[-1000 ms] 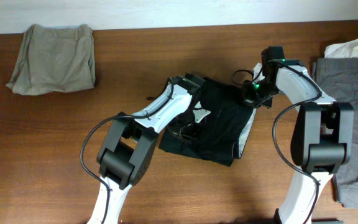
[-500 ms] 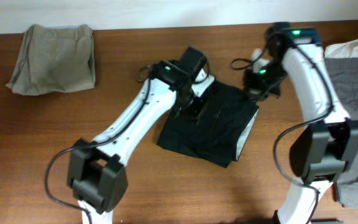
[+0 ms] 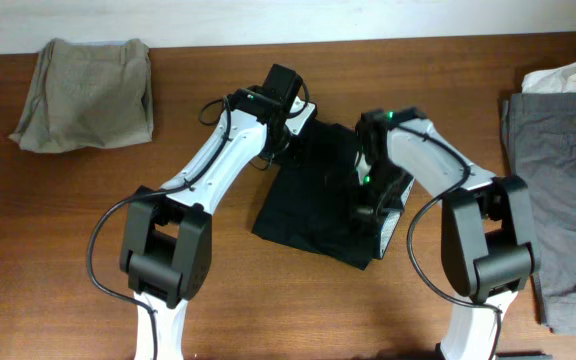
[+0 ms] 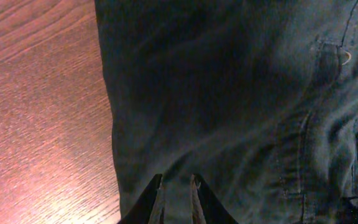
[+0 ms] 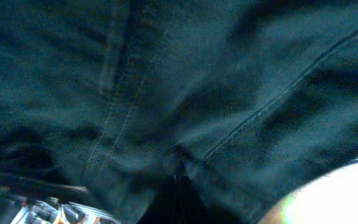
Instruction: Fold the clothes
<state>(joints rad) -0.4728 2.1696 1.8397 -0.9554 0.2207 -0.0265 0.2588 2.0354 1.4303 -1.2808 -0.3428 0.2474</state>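
Note:
The clothes, a black shorts-like garment [image 3: 313, 205] with pale lining showing at its right edge, lie on the wooden table mid-scene. My left gripper [image 3: 291, 138] is at the garment's upper left edge. In the left wrist view its fingers [image 4: 176, 186] are almost together with black fabric [image 4: 229, 93] between them. My right gripper [image 3: 368, 205] is down on the middle-right of the garment. In the right wrist view its fingers [image 5: 179, 186] are shut, and a crease in the black fabric [image 5: 197, 74] runs from their tips.
A folded beige garment [image 3: 83, 95] lies at the far left back. A grey garment [image 3: 558, 200] lies along the right edge with a white cloth [image 3: 558, 78] behind it. Bare wood [image 4: 42, 93] shows left of the black garment.
My right arm has swung from the garment's upper right corner down onto its middle-right. My left arm has shifted toward the upper left edge.

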